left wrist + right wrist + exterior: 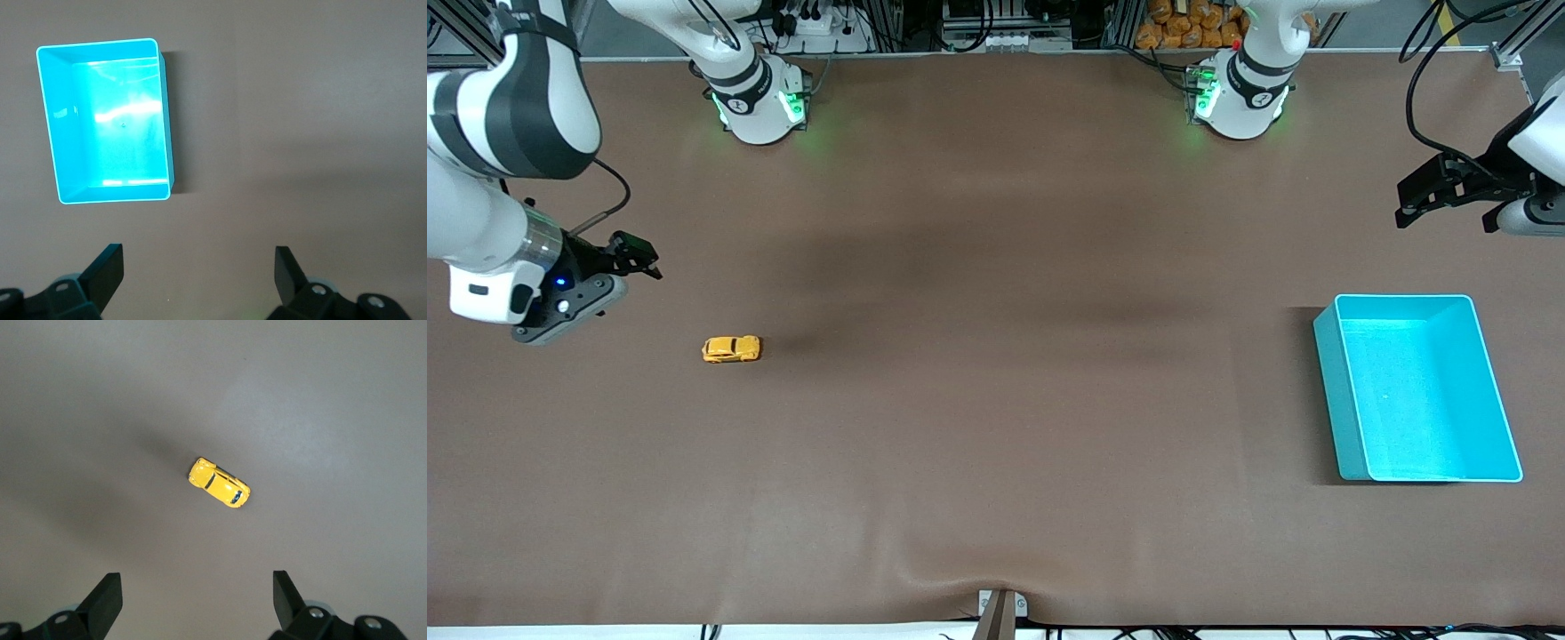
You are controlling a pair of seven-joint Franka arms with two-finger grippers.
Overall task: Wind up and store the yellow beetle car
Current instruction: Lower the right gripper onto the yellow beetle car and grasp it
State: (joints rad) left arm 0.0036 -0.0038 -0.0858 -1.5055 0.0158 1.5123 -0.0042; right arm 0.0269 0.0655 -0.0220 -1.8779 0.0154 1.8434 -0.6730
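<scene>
Yellow beetle car (732, 348) on table | near right pincer (193, 603) | pincer released, empty

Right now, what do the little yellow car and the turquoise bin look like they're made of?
The yellow beetle car: glossy painted shell, likely die-cast metal or hard plastic; bright highlights show on its roof. The turquoise bin: probably smooth moulded plastic, with thin even walls, rounded corners and light streaks reflecting off its floor.
</scene>
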